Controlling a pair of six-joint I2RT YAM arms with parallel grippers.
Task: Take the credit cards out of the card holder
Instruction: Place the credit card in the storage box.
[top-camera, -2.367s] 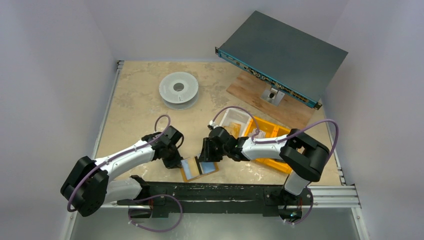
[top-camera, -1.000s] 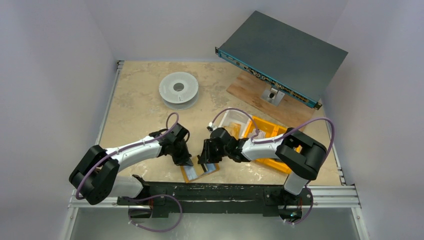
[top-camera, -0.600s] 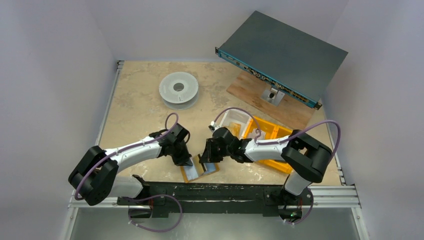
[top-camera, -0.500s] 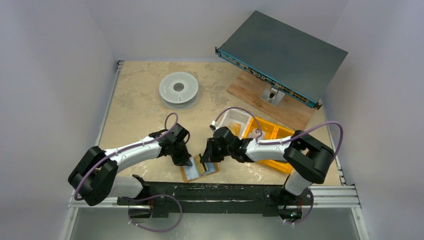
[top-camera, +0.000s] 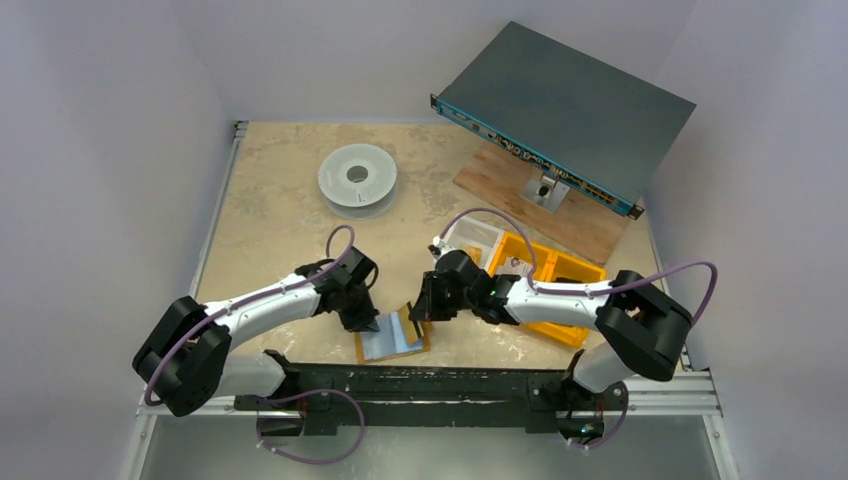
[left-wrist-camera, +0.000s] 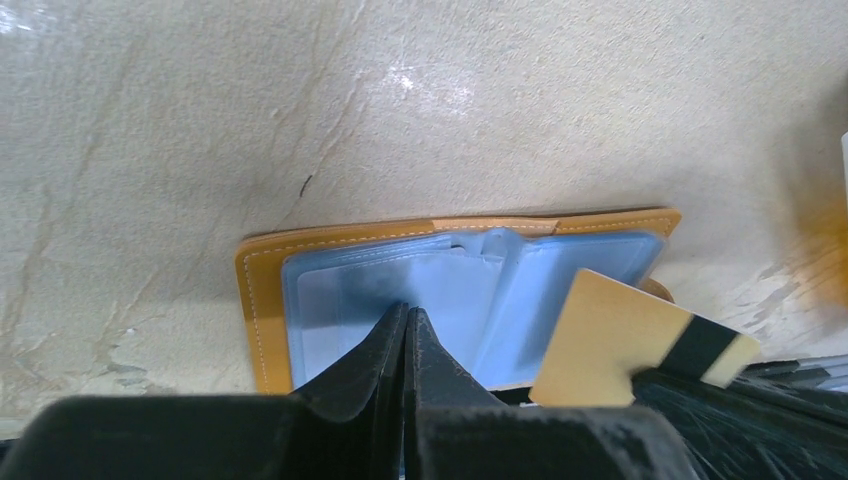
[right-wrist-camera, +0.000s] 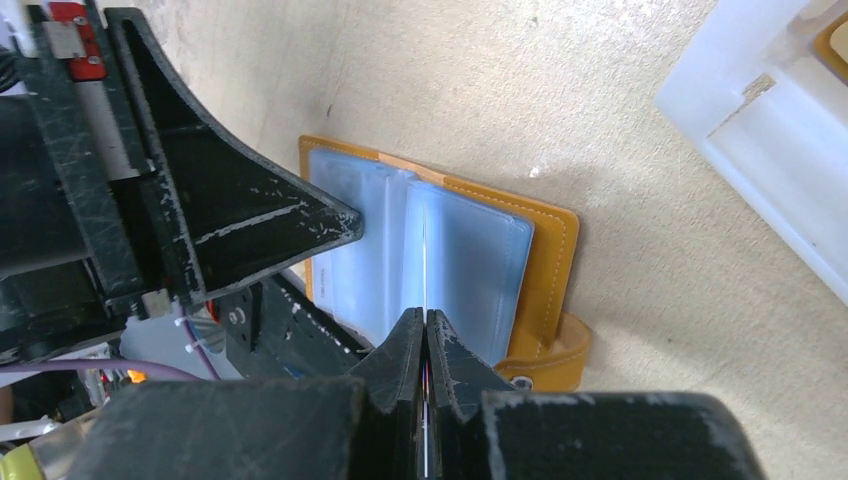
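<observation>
The card holder (top-camera: 392, 337) lies open on the table by the front rail, mustard-orange with pale blue plastic sleeves (left-wrist-camera: 450, 290). Its strap tab with a snap (right-wrist-camera: 548, 362) sticks out on one side. My left gripper (top-camera: 370, 323) is shut, and its tips (left-wrist-camera: 405, 312) press down on the left sleeve. My right gripper (top-camera: 420, 310) is shut on a tan credit card with a black stripe (left-wrist-camera: 625, 340). It holds the card just above the holder's right sleeve. In the right wrist view the card shows edge-on between the fingertips (right-wrist-camera: 425, 318).
Orange bins (top-camera: 548, 275) and a clear white bin (top-camera: 470, 238) stand behind my right arm. A white spool (top-camera: 357, 178) sits at the back left. A grey chassis (top-camera: 565, 105) is propped over a wooden board (top-camera: 520, 195). A black rail (top-camera: 420, 382) lines the front edge.
My right gripper has moved up a little with the card in it. The holder has turned slightly. My left gripper stays pressed on it.
</observation>
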